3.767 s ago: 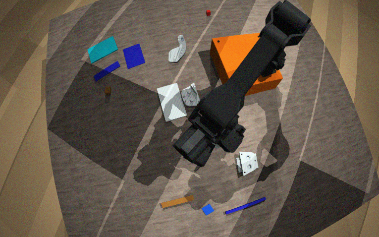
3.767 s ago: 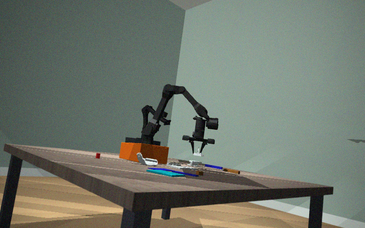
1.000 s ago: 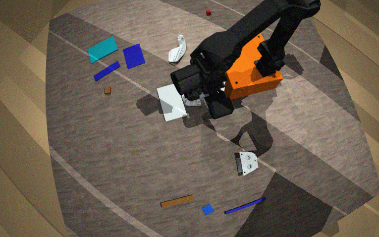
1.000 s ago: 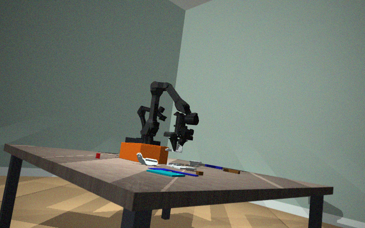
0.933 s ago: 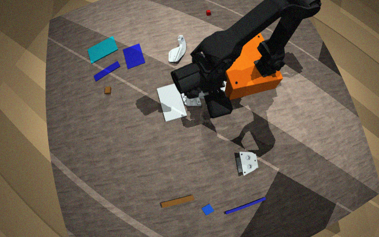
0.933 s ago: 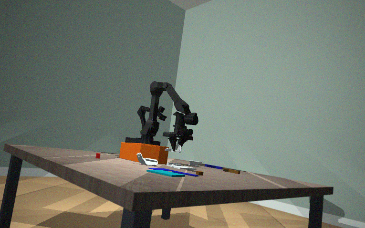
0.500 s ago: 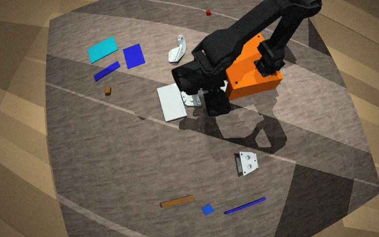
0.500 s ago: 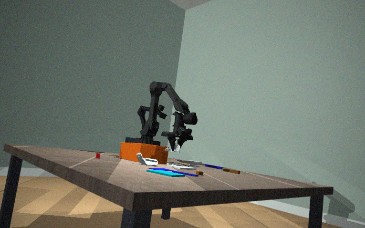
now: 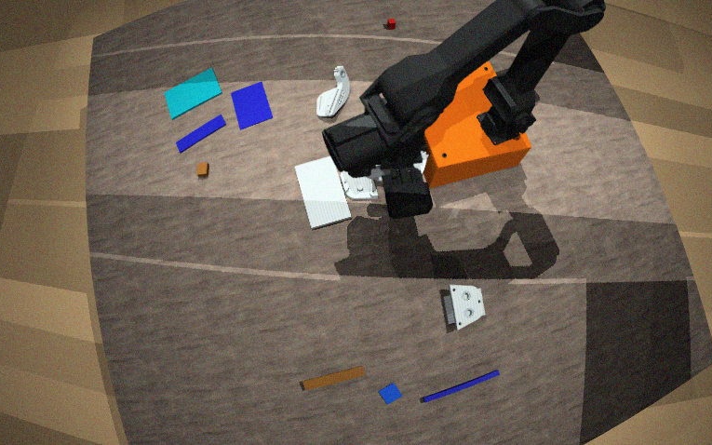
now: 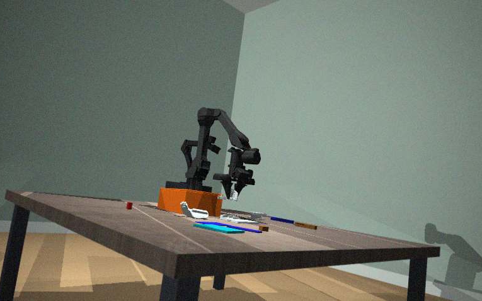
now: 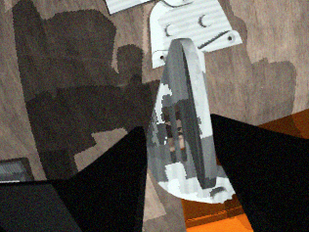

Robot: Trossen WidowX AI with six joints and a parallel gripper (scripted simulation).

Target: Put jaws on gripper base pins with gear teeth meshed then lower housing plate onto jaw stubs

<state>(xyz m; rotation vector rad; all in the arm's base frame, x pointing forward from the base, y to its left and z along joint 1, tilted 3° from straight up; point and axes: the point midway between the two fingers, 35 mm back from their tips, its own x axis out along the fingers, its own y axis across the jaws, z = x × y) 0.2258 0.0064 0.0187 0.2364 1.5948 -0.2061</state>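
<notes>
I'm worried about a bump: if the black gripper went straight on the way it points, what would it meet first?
Led by the white curved jaw in the gripper, probably the brown wooden tabletop; depth is unclear, so the white base plate might come first.

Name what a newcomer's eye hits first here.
The bright orange block under the black jointed arm. Then the white curved jaw held in the black gripper above the table. The flat cyan plate lies beyond, beside a blue square.
</notes>
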